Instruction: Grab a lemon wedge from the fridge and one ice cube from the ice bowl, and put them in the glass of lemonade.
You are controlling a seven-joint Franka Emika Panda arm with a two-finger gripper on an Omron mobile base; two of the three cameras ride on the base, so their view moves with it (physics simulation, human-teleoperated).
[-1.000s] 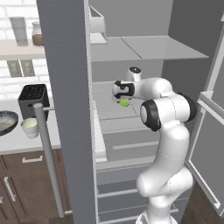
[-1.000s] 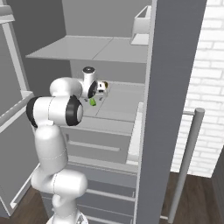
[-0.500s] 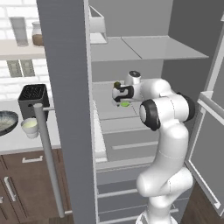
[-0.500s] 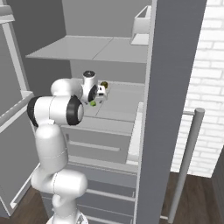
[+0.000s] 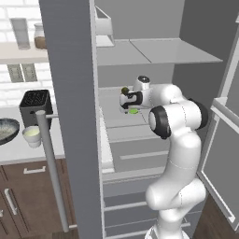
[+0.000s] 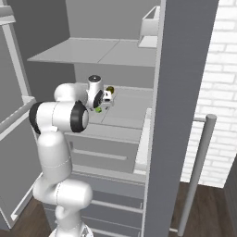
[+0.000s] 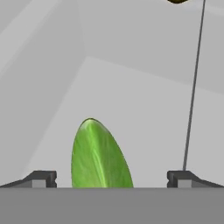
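Now the tool (image 7: 111, 178) is hovering with its jaws wide apart inside the open fridge (image 5: 70, 70), straddling the lemon wedge (image 7: 99, 155), which is lying on the fridge shelf (image 6: 125, 109).

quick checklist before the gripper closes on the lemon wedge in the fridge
1. Fridge door open, shelf reachable: ok.
2. Gripper open, fingertips spread wide apart: ok.
3. Lemon wedge lies between the fingertips, nearer one side than the other: ok, though off centre.
4. Wedge resting on the shelf, not yet held: ok.
5. Small dark round thing farther back on the shelf stays clear of the fingertips: ok.
6. Gripper low enough for the pads to catch the wedge: cannot tell.
7. Glass of lemonade upright on the counter beside the ice bowl: ok.
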